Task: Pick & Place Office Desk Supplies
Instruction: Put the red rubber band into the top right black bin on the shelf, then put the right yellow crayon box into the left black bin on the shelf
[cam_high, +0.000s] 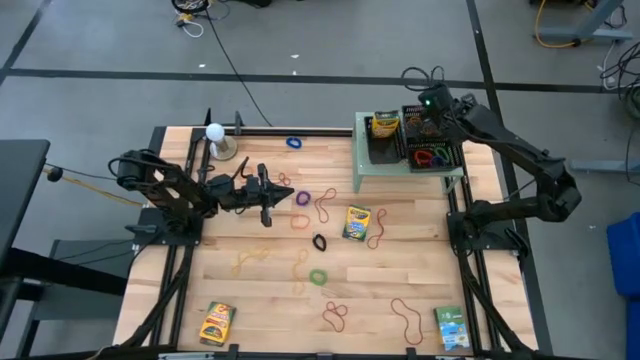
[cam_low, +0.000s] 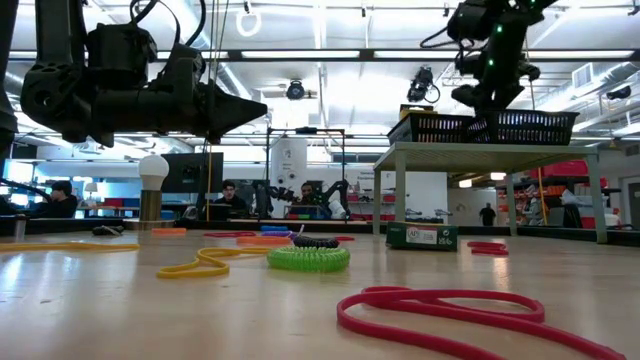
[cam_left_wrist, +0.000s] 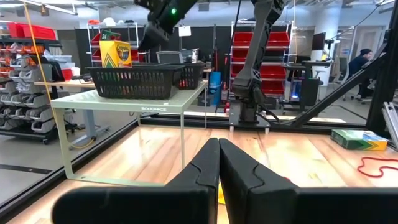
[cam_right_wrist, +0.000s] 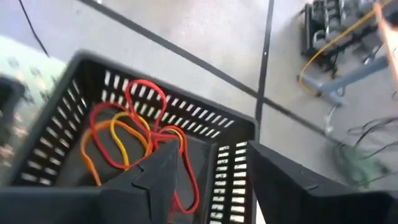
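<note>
Rubber-band loops lie flat across the wooden table: blue (cam_high: 294, 142), black (cam_high: 319, 241), green (cam_high: 318, 276), red (cam_high: 406, 318). Crayon boxes lie at mid-table (cam_high: 357, 222) and at the near edge (cam_high: 217, 322), (cam_high: 452, 328); another stands in the left black basket (cam_high: 384, 125). The back right basket (cam_high: 432, 140) holds red and orange bands (cam_right_wrist: 134, 134). My left gripper (cam_high: 282, 193) (cam_left_wrist: 218, 155) hangs shut above the table, left of centre, holding nothing. My right gripper (cam_high: 425, 130) (cam_right_wrist: 211, 171) is open above the back right basket.
Three baskets sit on a pale green raised shelf (cam_high: 365, 170) at the table's far right. A white ball on a small stand (cam_high: 215, 135) stands at the far left. A red band (cam_low: 450, 305) lies nearest the low camera. People sit in the room beyond.
</note>
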